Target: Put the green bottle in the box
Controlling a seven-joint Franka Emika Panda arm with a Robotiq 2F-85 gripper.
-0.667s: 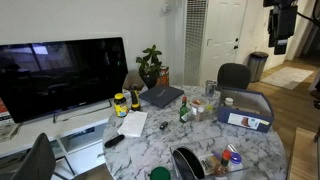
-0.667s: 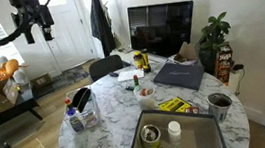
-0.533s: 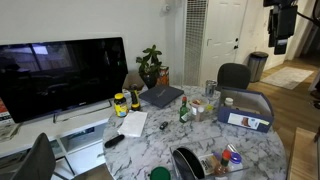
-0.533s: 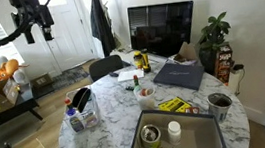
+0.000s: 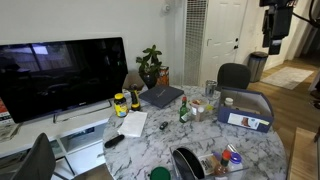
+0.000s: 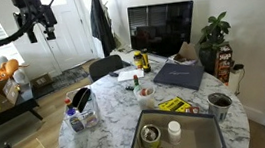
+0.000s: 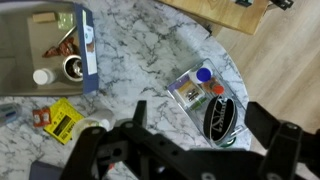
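Shifted slightly since a moment ago, the gripper (image 5: 274, 40) hangs high over the room — jaws spread wide in the wrist view, holding nothing. Slim, dark, narrow-necked, the green bottle (image 5: 184, 112) stands upright on the marble table (image 5: 150, 145) — far below the gripper, near the box (image 5: 246, 108).

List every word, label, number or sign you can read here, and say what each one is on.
Nothing can be read for certain in any view.
White-and-blue patch on the box: too blurred to read.
Dark print on the yellow packet: too small to read.
White marking on the dark bin: blurred, unreadable.
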